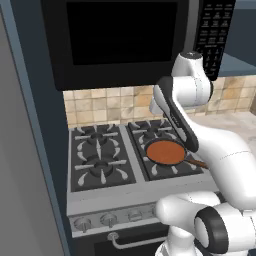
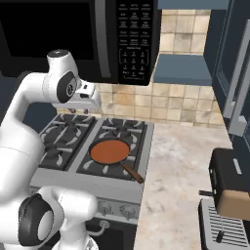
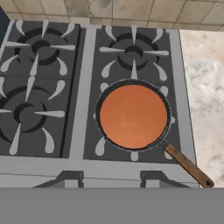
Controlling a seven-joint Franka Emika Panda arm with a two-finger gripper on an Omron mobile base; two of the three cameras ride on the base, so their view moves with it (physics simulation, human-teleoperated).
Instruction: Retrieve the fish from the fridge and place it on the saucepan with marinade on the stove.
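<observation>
Saucepan (image 1: pixel 147 151) first, from the left base view: it sits on the stove (image 1: pixel 125 150) on the burner at 4 o'clock, marinade (image 1: pixel 163 152) lying flat in it and no fish on it. My arm crosses just over its far rim, and my wrist hangs just below the microwave (image 1: pixel 120 40). If I lift carelessly, I judge the wrist could strike that overhang.

From the right base view, the handle (image 2: pixel 131 172) points to 5 o'clock, its tip reaching the stove's edge beside the counter (image 2: pixel 180 156). That is my main worry. A low sweep of my arm, or a sharp turn of the base toward the fridge, could catch the handle, spin the pan and slop marinade over the grates.

In the hand view I look straight down. The pan is a little toward 3 o'clock of centre, its handle running to 4 o'clock. My claw (image 3: pixel 111 180) is open and pinches nothing I can see, so the fetching is not yet done. Where the fish lies I cannot tell. When I bring it, letting go from high up would splash, and an off-centre release could leave it across the rim.
</observation>
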